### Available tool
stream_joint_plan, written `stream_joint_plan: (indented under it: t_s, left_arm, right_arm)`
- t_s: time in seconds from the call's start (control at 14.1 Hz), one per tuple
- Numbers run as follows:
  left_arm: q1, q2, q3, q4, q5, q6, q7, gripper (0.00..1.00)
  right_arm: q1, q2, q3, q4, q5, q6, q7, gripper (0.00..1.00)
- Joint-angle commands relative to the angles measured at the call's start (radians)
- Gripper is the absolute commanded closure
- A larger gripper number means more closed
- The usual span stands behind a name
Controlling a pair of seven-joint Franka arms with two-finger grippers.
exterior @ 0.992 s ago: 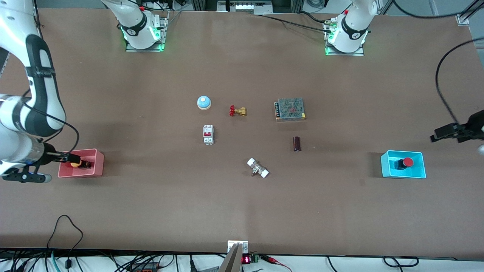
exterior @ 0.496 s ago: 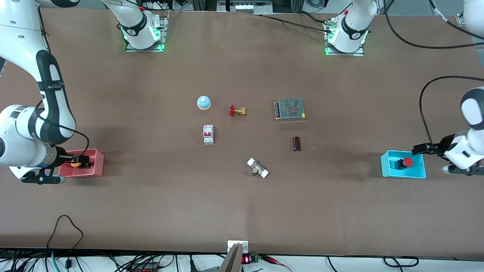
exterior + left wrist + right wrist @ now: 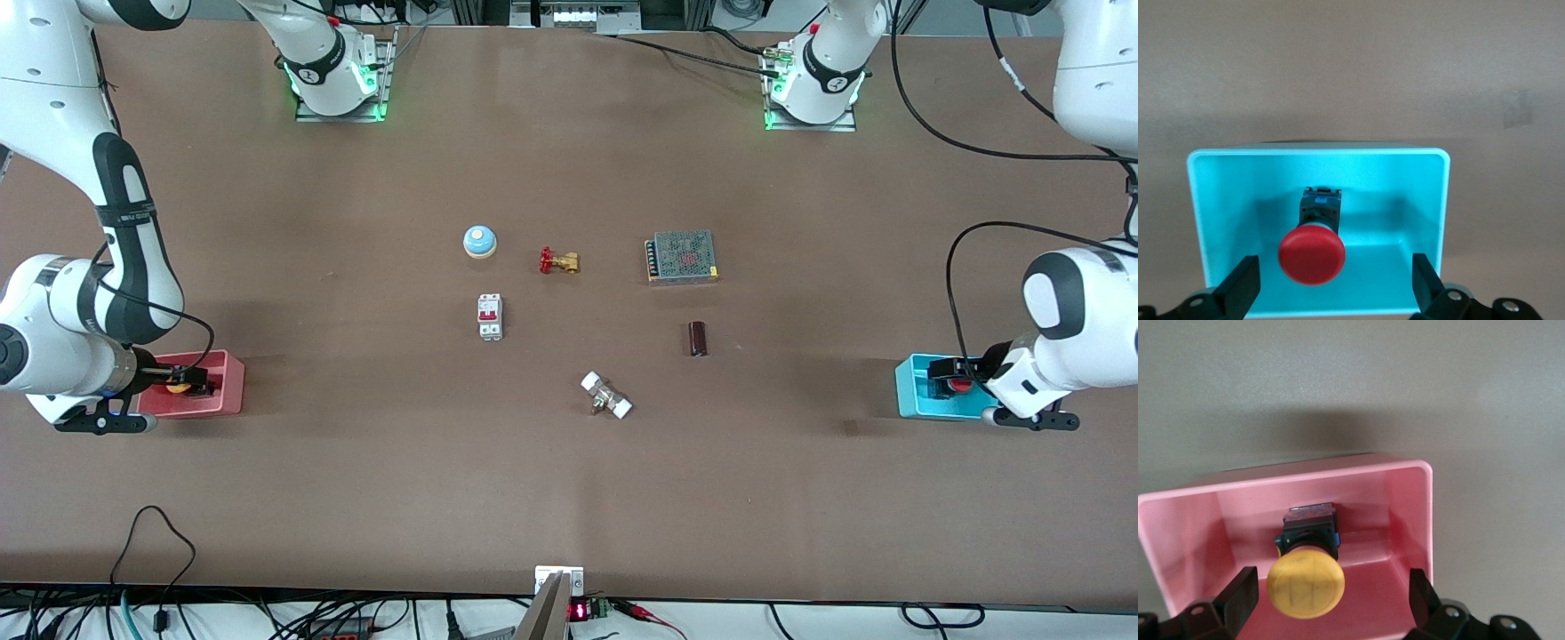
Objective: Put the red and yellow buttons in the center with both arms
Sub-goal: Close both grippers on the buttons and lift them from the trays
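The red button (image 3: 1311, 252) lies on its side in the blue bin (image 3: 911, 396) at the left arm's end of the table, and the left gripper (image 3: 1331, 290) has dropped over it in the last second, having stood well above and outside the bin a second ago. Its fingers (image 3: 1239, 288) are spread wide, 1 on each side of the red cap, touching nothing. At the right arm's end, the yellow button (image 3: 1305, 585) lies the same way in the pink bin (image 3: 227, 391). The right gripper (image 3: 1328, 600) was already at that bin and has only settled a little, its fingers (image 3: 1238, 593) also wide apart and straddling the yellow cap.

Both arms now look poised to close, so the 2 grasps appear to be the step in hand; neither button has left its bin yet.

The center (image 3: 569, 333) of the brown table is ringed by a pale blue dome (image 3: 479, 241), brass valve (image 3: 559, 261), circuit breaker (image 3: 490, 316), power supply (image 3: 682, 257), dark cylinder (image 3: 698, 339) and white-capped fitting (image 3: 606, 396).
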Motion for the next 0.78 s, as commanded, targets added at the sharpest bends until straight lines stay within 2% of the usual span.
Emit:
stream_joint_plan:
  t_s: [0.0,0.14,0.28,0.5,0.71]
  left_arm:
    - [-0.001,0.024,0.006,0.025,0.039,0.002,-0.019,0.00]
    - [0.000,0.033,0.011,0.027,0.074,0.003,-0.020,0.06]
    - [0.003,0.033,0.013,0.027,0.074,0.002,-0.020,0.21]
    - [0.005,0.030,0.013,0.030,0.074,0.002,-0.022,0.42]
    - [0.002,0.024,0.011,0.036,0.074,0.000,-0.048,0.63]
  right_arm:
    - [-0.010,0.027,0.009,0.020,-0.014,0.015,-0.003,0.00]
    - [-0.010,0.033,0.009,0.022,-0.006,0.018,0.004,0.00]
    - [-0.010,0.033,0.009,0.022,-0.005,0.018,0.005,0.05]
    - [-0.010,0.033,0.009,0.020,-0.005,0.019,0.005,0.21]
    - [-0.010,0.033,0.009,0.020,-0.002,0.018,0.007,0.41]
